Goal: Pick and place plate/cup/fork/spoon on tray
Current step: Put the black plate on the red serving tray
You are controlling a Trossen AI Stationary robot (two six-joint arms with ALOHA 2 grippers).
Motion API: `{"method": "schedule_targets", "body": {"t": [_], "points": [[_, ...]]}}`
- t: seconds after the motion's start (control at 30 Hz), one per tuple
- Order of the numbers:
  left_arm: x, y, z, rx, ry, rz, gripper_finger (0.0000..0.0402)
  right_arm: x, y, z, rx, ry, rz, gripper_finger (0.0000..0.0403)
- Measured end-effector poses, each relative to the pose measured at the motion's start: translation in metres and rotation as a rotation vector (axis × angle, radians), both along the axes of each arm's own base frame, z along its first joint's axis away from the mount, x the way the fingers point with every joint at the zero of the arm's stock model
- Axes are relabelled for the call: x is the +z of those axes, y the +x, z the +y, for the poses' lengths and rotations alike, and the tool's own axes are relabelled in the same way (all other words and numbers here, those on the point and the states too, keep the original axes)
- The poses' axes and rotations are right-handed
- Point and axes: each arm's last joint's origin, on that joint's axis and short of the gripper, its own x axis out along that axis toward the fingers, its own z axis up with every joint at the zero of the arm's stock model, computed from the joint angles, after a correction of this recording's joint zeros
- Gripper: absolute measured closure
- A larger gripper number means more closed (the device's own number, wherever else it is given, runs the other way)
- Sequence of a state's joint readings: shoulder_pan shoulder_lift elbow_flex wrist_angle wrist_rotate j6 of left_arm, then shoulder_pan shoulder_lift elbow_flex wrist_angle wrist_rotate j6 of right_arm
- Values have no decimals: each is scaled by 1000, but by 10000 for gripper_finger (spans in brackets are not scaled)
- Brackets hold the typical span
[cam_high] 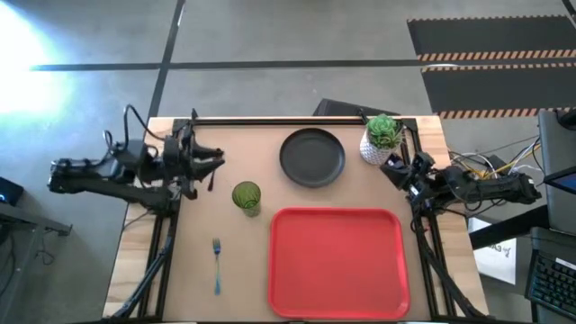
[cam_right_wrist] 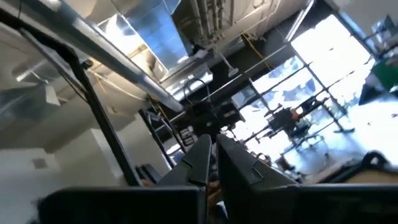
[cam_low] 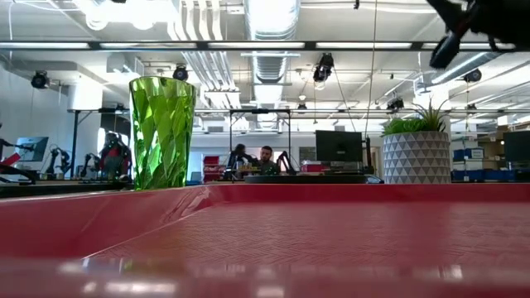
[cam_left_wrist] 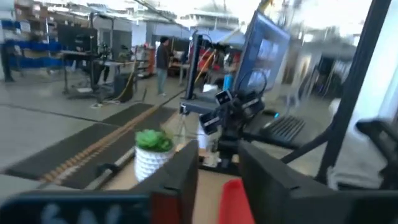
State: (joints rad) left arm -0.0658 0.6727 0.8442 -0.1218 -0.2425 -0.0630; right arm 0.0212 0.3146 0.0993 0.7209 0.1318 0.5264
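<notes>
The black plate (cam_high: 312, 157) lies on the table at the far middle. Left of it and nearer stands the green cup (cam_high: 246, 196) (cam_low: 162, 132), upright on its base. The blue-handled fork (cam_high: 217, 264) lies flat near the front left. The red tray (cam_high: 337, 261) (cam_low: 331, 232) fills the near right with nothing on it. The spoon shows only partly, beneath my left gripper. My left gripper (cam_high: 219, 165) (cam_left_wrist: 217, 180) hovers open at the table's left, above and left of the cup, pointing toward the right. My right gripper (cam_high: 389, 165) (cam_right_wrist: 213, 152) is shut at the right edge, beside the plant pot.
A white pot with a green plant (cam_high: 382, 139) (cam_low: 416, 153) stands at the far right corner, close to my right gripper and right of the plate. A black bar (cam_high: 270, 120) runs along the table's far edge. People sit in the room beyond the table.
</notes>
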Motion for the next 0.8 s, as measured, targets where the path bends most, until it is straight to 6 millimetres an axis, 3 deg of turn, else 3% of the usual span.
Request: {"method": "schedule_targets", "body": {"t": [0.2, 0.3, 0.4, 0.5, 0.63, 0.8], "points": [[49, 13, -1, 1, 169, 108, 216, 82, 2, 0, -89, -187, 180, 322], [60, 17, -1, 11, 181, 160, 208, 130, -2, -2, -144, -244, 364, 290], [67, 18, 0, 20, 183, 179, 207, 163, 5, -3, -175, -280, 613, 268], [73, 18, 0, 24, 183, 175, 207, 179, 38, -3, -161, -312, 884, 260], [73, 18, 0, 25, 183, 173, 207, 200, 61, -3, -139, -351, 1052, 259], [73, 17, 0, 30, 183, 173, 207, 196, 99, -4, -111, -384, 1269, 259]]}}
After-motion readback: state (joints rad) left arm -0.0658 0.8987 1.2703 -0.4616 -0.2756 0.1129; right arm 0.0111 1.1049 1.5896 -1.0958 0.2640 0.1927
